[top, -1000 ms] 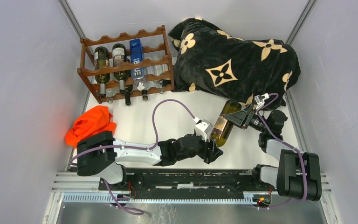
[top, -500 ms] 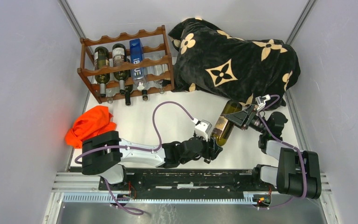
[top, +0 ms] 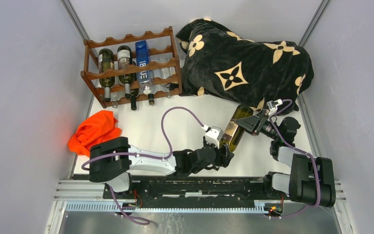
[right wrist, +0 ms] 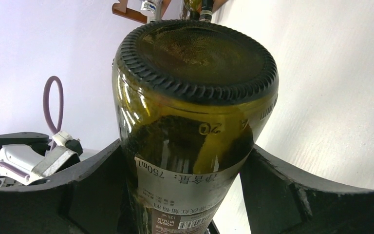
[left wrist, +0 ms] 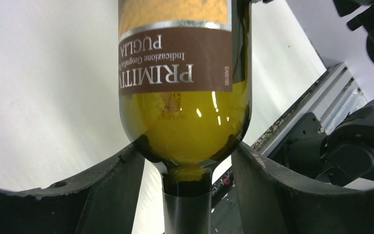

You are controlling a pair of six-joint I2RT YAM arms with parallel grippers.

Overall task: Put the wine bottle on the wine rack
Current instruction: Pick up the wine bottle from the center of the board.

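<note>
While appearing from above only as a slanted wine bottle (top: 233, 129) well apart from the wine rack (top: 126, 38), shows in wrist views as clamped near its base by the right gripper (right wrist: 185, 148) and at its shoulder by the left gripper (left wrist: 187, 151), with jaws wide.

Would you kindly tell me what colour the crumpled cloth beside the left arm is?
The cloth is bright orange, clearest in the top external view.

A lab test cell — grey walls (top: 24, 73) box in a white table (top: 141, 130) with an aluminium rail (top: 185, 206)
</note>
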